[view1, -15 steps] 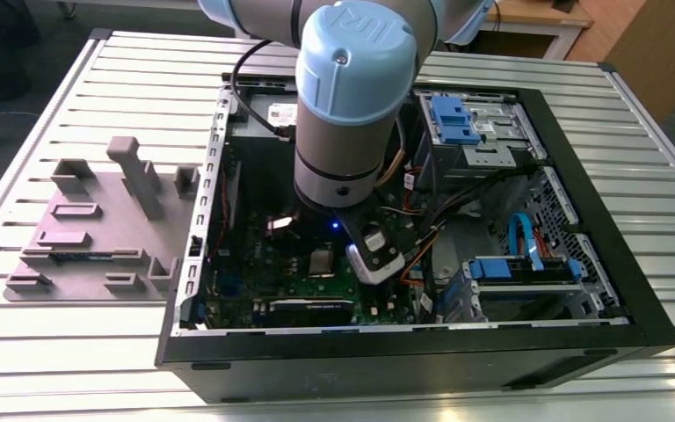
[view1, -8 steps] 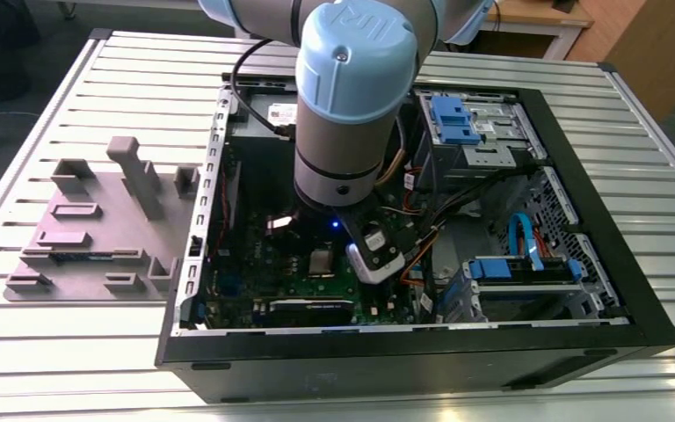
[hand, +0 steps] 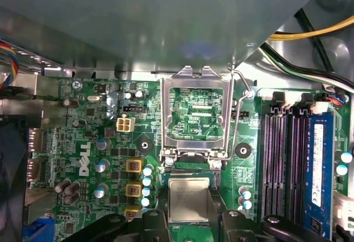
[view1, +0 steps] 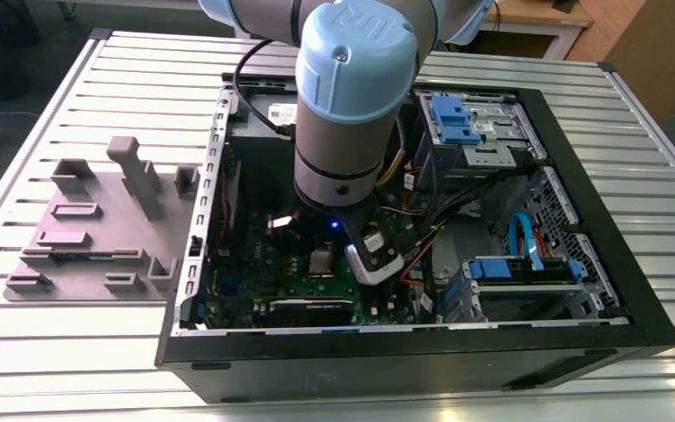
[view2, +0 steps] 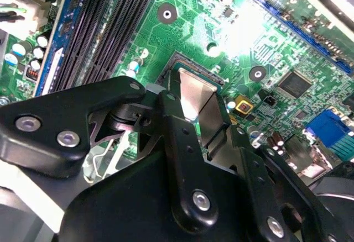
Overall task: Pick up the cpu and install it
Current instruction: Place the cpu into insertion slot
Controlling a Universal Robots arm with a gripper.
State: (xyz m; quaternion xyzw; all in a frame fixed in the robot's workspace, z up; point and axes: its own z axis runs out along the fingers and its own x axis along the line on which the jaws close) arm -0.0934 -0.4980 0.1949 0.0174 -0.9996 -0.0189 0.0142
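The gripper [hand: 188,208] is being observed closed on the cpu [hand: 188,195]: in both wrist views its two black fingers [hand: 157,225] are being pressed against opposite edges of the chip, one on each side. In the second wrist view the gripper [view2: 194,115] is being viewed from behind, and the cpu [view2: 192,90] is being shown as a pale silvery plate clamped between the fingers [view2: 171,126], with light being caught on its metal top. The cpu is being held at the socket opening on the green circuit board [hand: 94,142]; whether it is being rested in the socket or held just above it cannot be told. Just beside the chip the hinged metal frame [hand: 196,82] is being shown swung open, with its thin wire lever [hand: 241,121] alongside. Near the socket a row of long dark memory slots [hand: 279,164] is being recorded, one being occupied by a blue stick [hand: 318,164]. Yellow and black cables [hand: 310,32] are being noted past the frame. In the exterior view the arm [view1: 344,97] is being reached down into the open computer case [view1: 619,299], which is being supported on a slatted metal table [view1: 68,369]. A grey moulded holder [view1: 91,229] is being noted on the table at the exterior view's left, just beside the case.
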